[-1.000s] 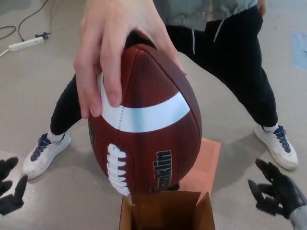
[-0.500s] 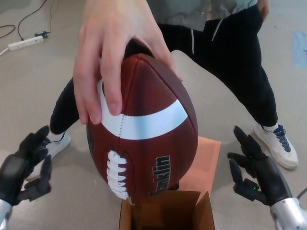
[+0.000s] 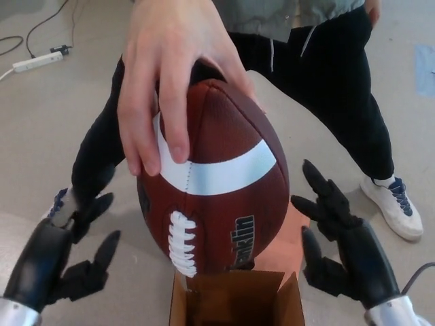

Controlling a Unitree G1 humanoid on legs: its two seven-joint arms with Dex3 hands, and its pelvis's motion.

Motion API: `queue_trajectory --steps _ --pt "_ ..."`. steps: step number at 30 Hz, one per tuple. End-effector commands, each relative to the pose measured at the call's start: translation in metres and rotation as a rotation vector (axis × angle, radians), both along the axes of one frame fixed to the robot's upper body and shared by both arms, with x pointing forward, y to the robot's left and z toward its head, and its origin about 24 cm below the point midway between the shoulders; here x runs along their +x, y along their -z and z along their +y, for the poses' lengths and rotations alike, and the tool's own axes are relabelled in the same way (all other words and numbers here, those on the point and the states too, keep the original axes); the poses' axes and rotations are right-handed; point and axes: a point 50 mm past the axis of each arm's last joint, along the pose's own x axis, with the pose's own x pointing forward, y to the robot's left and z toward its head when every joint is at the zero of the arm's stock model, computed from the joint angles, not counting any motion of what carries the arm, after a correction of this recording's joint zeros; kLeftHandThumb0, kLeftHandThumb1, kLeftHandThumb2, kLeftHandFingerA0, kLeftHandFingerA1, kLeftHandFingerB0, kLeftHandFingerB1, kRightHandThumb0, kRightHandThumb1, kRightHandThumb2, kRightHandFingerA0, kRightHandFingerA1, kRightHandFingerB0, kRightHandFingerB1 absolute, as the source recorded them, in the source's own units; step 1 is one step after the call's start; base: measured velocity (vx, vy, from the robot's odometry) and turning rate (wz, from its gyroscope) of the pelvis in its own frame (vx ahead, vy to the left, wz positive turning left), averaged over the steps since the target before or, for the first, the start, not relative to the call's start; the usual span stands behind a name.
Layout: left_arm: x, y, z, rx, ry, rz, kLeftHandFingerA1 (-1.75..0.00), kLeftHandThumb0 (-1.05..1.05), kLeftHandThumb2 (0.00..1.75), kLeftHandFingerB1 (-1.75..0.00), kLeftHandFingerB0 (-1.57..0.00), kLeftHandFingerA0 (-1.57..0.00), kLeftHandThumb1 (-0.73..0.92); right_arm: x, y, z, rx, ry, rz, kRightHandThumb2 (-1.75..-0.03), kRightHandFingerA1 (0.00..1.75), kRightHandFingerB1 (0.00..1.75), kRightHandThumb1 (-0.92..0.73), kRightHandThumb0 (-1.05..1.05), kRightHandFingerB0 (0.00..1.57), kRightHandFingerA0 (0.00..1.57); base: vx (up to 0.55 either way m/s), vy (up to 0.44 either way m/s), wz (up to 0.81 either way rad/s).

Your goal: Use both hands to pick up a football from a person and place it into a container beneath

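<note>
- Head view, centre: a brown football (image 3: 217, 197) with a white stripe, white laces and black "Franklin" lettering hangs point-down, gripped from above by a person's hand (image 3: 173, 75) whose fingers drape over its upper end.
- Head view, bottom centre: an open cardboard box (image 3: 236, 299) sits on the floor directly under the football; the ball's lower tip is just above the box opening and, as far as the angle allows, does not touch it.
- Head view, lower left: the robot's left hand (image 3: 58, 261) is raised beside the ball with thumb and fingers spread apart, holding nothing; a clear gap separates it from the leather.
- Head view, lower right: the right hand (image 3: 340, 241) is likewise splayed, fingers pointing up and inward, empty; its nearest fingertip is close to the ball's right flank, though contact cannot be confirmed.
- Head view, behind the ball: an orange-brown flat panel (image 3: 289, 234) lies on the floor, partly hidden by the football.
- Head view, background: the person stands astride in black trousers (image 3: 340, 81) and white sneakers (image 3: 396, 204).
- Head view, upper left: a white power strip (image 3: 37, 62) with dark cables rests on the beige floor (image 3: 41, 136).
</note>
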Motion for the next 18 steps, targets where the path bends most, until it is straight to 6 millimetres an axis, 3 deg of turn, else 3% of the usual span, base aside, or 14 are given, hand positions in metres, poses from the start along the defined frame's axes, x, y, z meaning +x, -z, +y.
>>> queue_trajectory --steps 1,2,3,4,5,7,8,9,10,12,13,15,16,18 --pt "-0.064 -0.078 -0.05 -0.2 0.292 -0.296 -0.27 -0.87 0.72 -0.21 0.0 -0.11 0.92 -0.065 -0.079 0.04 0.143 -0.211 -0.366 -0.94 0.29 0.0 -0.8 -0.84 0.0 0.13 0.0 0.0 0.0" --pt "-0.066 -0.079 -0.051 -0.201 0.298 -0.294 -0.27 -0.9 0.75 -0.2 0.0 -0.16 0.92 -0.066 -0.078 0.045 0.15 -0.232 -0.349 -0.93 0.27 0.02 -0.79 -0.84 0.0 0.12 0.0 0.0 0.0" --pt "-0.067 -0.08 -0.053 -0.202 0.303 -0.293 -0.27 -0.87 0.71 -0.22 0.0 -0.15 0.92 -0.066 -0.078 0.048 0.155 -0.246 -0.341 -0.77 0.26 0.05 -0.92 -0.79 0.0 0.11 0.0 0.0 0.0" --pt "-0.068 -0.08 -0.054 -0.202 0.305 -0.292 -0.27 -0.87 0.71 -0.22 0.0 -0.15 0.92 -0.066 -0.078 0.049 0.157 -0.251 -0.339 -0.77 0.26 0.05 -0.92 -0.79 0.0 0.11 0.0 0.0 0.0" --pt "-0.069 -0.081 -0.055 -0.206 0.313 -0.295 -0.36 -0.82 1.11 -0.23 0.0 -0.09 0.73 -0.067 -0.078 0.052 0.156 -0.256 -0.334 -1.17 0.21 0.08 -0.9 -0.95 0.0 0.1 0.0 0.0 0.0" --pt "-0.07 -0.081 -0.059 -0.218 0.333 -0.302 -0.35 -0.89 1.13 -0.18 0.0 -0.16 0.78 -0.068 -0.079 0.06 0.148 -0.262 -0.327 -1.18 0.18 0.12 -0.87 -0.91 0.01 0.12 0.0 0.0 0.0" --pt "-0.071 -0.082 -0.06 -0.219 0.336 -0.303 -0.26 -0.85 0.7 -0.22 -0.01 -0.16 0.92 -0.069 -0.08 0.063 0.148 -0.266 -0.323 -1.19 0.12 0.12 -0.89 -0.92 0.0 0.08 0.0 0.0 0.0" --pt "-0.071 -0.082 -0.061 -0.218 0.335 -0.303 -0.26 -0.85 0.7 -0.22 -0.01 -0.16 0.92 -0.069 -0.081 0.063 0.149 -0.268 -0.32 -1.19 0.12 0.12 -0.89 -0.92 0.0 0.08 0.0 0.0 0.0" --pt "-0.073 -0.084 -0.066 -0.201 0.333 -0.32 -0.27 -0.84 0.72 -0.2 0.0 -0.14 0.92 -0.071 -0.082 0.069 0.173 -0.299 -0.304 -1.18 0.16 0.18 -0.83 -0.82 0.0 0.0 0.0 0.0 0.0" --pt "-0.075 -0.086 -0.069 -0.196 0.335 -0.328 -0.27 -0.84 0.72 -0.2 0.0 -0.11 0.92 -0.073 -0.083 0.073 0.185 -0.318 -0.3 -1.19 0.12 0.13 -0.87 -0.86 0.0 0.0 0.0 0.0 0.0" --pt "-0.076 -0.087 -0.072 -0.203 0.344 -0.334 -0.3 -0.91 1.14 -0.13 0.0 -0.11 0.81 -0.074 -0.084 0.076 0.188 -0.325 -0.301 -1.2 0.09 0.09 -0.9 -0.9 0.0 0.0 0.0 0.0 0.0" --pt "-0.078 -0.09 -0.078 -0.219 0.355 -0.335 -0.3 -0.77 1.12 -0.23 0.0 -0.01 0.72 -0.076 -0.085 0.08 0.193 -0.325 -0.295 -1.2 0.09 0.09 -0.89 -0.9 0.0 0.0 0.0 0.0 0.0" --pt "-0.079 -0.091 -0.08 -0.222 0.356 -0.331 -0.15 -0.89 1.13 -0.15 -0.08 -0.09 0.79 -0.077 -0.086 0.082 0.196 -0.328 -0.293 -1.19 0.06 0.07 -0.9 -0.92 0.0 0.0 0.0 0.0 0.0" --pt "-0.081 -0.092 -0.084 -0.218 0.353 -0.329 -0.13 -0.87 1.14 -0.14 0.0 0.0 0.8 -0.078 -0.087 0.085 0.2 -0.333 -0.291 -1.19 0.04 0.06 -0.9 -0.92 0.0 0.0 0.0 0.0 0.0"
